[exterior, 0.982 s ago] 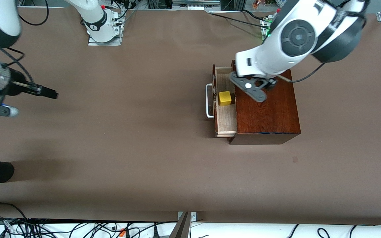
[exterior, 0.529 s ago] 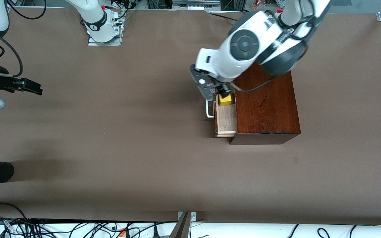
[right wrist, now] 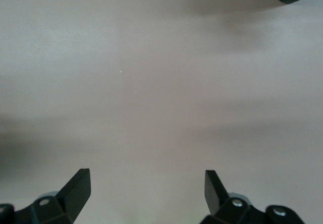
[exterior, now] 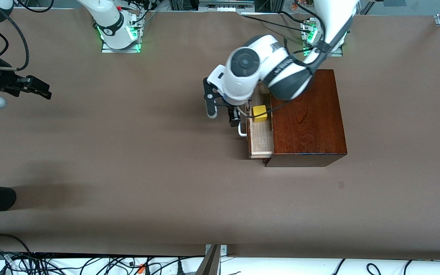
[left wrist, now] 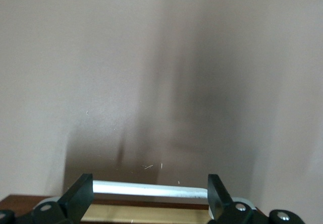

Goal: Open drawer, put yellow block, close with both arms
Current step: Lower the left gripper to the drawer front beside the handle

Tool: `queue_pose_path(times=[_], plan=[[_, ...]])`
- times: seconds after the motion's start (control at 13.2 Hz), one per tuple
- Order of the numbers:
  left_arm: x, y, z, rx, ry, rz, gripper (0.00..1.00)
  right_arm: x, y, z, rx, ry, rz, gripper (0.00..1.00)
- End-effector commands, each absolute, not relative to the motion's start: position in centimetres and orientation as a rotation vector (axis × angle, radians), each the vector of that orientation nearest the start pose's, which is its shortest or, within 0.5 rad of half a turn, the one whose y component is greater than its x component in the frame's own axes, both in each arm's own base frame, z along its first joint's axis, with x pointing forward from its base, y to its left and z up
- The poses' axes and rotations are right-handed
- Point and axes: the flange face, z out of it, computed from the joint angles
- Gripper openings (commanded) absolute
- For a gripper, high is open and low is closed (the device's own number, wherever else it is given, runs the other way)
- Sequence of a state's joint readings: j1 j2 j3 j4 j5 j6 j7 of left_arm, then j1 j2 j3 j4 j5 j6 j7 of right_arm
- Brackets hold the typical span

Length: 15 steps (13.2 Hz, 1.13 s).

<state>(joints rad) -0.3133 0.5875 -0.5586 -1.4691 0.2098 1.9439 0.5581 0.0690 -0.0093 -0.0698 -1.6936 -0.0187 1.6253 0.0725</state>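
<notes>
At the right arm's end of the bench (exterior: 136,160) we see the right end effector (exterior: 38,88) hovering over bare brown surface, well apart from everything else. Its wrist view shows the two fingers (right wrist: 75,188) spread wide with nothing between them.

Toward the middle, the left end effector (exterior: 234,119) is down at the white handle (exterior: 240,128) of the drawer (exterior: 261,139). In its wrist view the fingers (left wrist: 81,196) stand open, with the handle bar (left wrist: 151,189) running between them; we cannot tell whether they touch it.

The drawer is partly pulled out of the box (exterior: 308,118), its pale inside showing. The yellow block (exterior: 259,113) lies in it, toward the end farther from the front camera, close to the box's front.
</notes>
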Motion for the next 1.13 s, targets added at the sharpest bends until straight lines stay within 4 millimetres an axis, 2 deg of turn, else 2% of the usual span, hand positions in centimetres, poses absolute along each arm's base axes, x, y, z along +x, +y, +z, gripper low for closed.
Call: queue_pose_path(times=[0.0, 0.23, 0.45, 0.83, 1.06], plan=[[50.9, -48.0, 35.7, -2.29, 2.206, 0.038, 1.0, 54.8, -0.8, 58.0, -3.168, 0.125, 0.093, 1.0], [50.3, -47.7, 33.5, -2.173, 2.221, 0.046, 1.0, 54.9, -0.9, 57.9, -3.166, 0.123, 0.096, 1.0], [50.0, -47.7, 31.8, -2.159, 2.237, 0.037, 1.0, 55.1, -0.9, 57.5, -3.163, 0.133, 0.106, 1.0], [50.6, -46.5, 30.3, -2.09, 2.267, 0.066, 1.0, 55.6, -0.8, 57.9, -3.163, 0.128, 0.089, 1.0], [51.5, -45.1, 30.0, -2.059, 2.296, 0.093, 1.0, 55.7, -1.0, 57.8, -3.161, 0.145, 0.091, 1.0]])
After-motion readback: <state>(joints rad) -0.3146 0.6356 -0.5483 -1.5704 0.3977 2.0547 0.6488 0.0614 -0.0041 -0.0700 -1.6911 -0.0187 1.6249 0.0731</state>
